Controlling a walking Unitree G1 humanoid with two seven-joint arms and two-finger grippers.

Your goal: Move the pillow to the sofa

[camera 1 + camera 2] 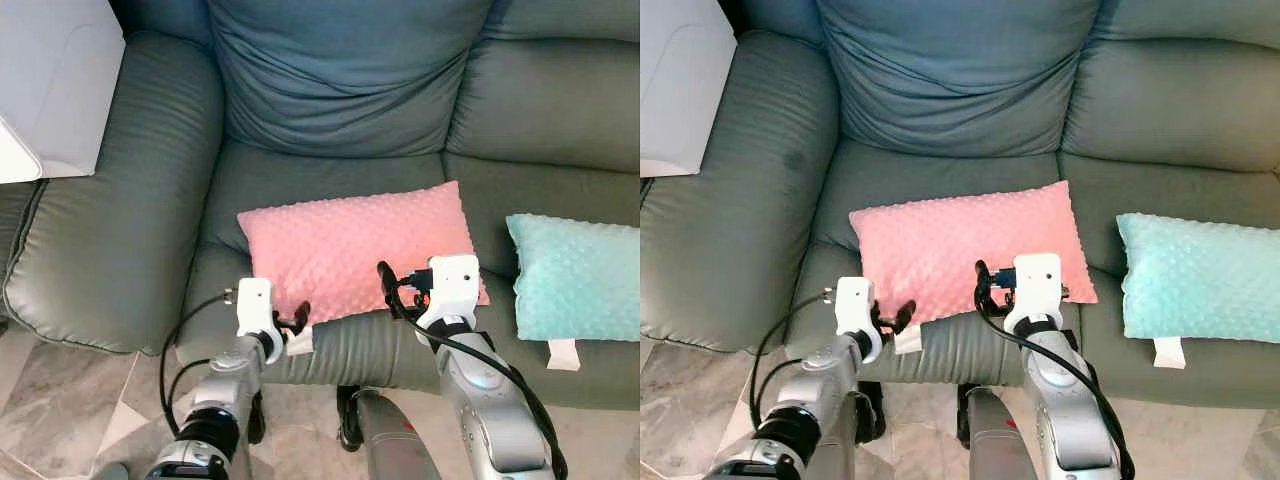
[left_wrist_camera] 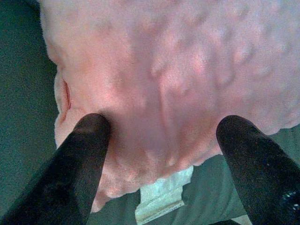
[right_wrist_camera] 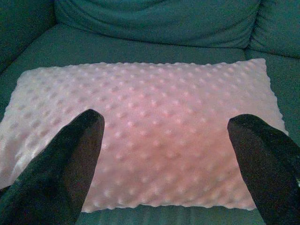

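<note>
Sofa (image 1: 150, 230) seat holds pink pillow (image 1: 350, 245), apparently flat.

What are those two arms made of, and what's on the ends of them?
Both arms are silver-grey metal tubes with dark joints. Each wrist carries a white boxy block, and loose black cables loop from it down the arm. The left gripper and the right gripper each end in two long, rounded black fingers. No markings can be made out on them.
</note>
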